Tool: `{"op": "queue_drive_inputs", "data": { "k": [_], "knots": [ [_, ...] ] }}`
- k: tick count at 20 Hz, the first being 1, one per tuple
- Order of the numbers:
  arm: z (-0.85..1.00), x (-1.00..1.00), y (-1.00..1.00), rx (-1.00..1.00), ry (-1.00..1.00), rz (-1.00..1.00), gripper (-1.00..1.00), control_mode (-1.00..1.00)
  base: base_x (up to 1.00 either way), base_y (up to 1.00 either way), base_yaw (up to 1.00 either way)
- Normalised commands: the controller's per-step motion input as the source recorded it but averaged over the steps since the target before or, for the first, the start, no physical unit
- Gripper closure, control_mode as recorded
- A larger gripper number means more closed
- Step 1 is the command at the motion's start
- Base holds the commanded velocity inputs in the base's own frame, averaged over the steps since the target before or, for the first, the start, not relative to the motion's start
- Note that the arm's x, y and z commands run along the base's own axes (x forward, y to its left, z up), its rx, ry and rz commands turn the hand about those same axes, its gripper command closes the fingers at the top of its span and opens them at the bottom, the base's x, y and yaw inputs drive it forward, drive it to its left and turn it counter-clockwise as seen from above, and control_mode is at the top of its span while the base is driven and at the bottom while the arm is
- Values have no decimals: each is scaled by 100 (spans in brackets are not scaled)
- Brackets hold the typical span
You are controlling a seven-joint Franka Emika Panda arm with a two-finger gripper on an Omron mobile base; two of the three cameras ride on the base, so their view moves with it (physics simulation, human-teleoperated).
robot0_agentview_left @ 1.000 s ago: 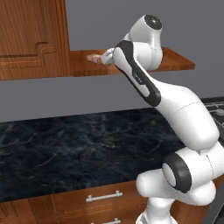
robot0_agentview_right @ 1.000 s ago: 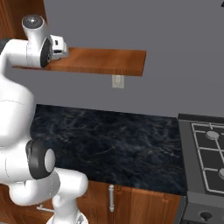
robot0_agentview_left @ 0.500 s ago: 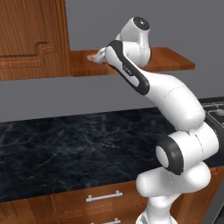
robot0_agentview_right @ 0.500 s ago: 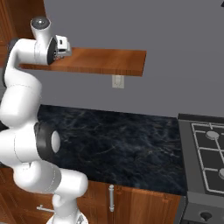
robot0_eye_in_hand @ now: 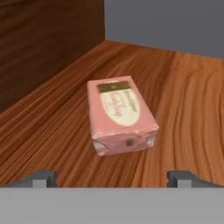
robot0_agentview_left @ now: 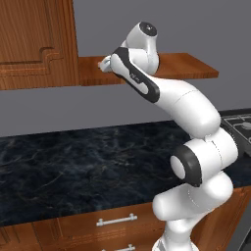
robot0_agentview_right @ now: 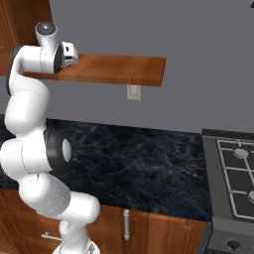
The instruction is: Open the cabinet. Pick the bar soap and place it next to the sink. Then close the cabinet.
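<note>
Soft, even light is falling from above in all views, with no glare. The pinkish wrapped bar soap [robot0_eye_in_hand: 120,114] is casting only a faint shadow on the reddish-brown wooden shelf [robot0_eye_in_hand: 183,105] just beside it. The soap's label text is looking slightly blurred, and the shelf under the soap is staying sharp.

Your arm reaches up and forward from the base, elbow bent, wrist at shelf height. The gripper [robot0_eye_in_hand: 113,177] points along the shelf surface; its fingertips [robot0_eye_in_hand: 41,178] sit wide apart at the bottom of the hand view, jaws spread, nothing between them. In the left base view the hand [robot0_agentview_left: 107,63] sits beyond the forearm.
</note>
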Motion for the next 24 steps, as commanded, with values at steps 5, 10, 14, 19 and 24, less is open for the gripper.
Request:
{"op": "queue_drive_inputs", "data": {
  "k": [5, 10, 14, 19, 24],
  "knots": [
    [0, 21, 0, 0, 0, 3, -100, -100, 0, 0, 0],
    [-5, 17, 0, 0, 0, 1, -100, -100, 0, 0, 0],
    [-14, 26, 2, 0, 0, 2, -100, -100, 0, 0, 0],
    [-14, 32, 11, -2, 0, 3, -100, -100, 0, 0, 0],
    [-8, 26, 9, -1, 0, 3, -100, -100, 0, 0, 0]
  ]
}}
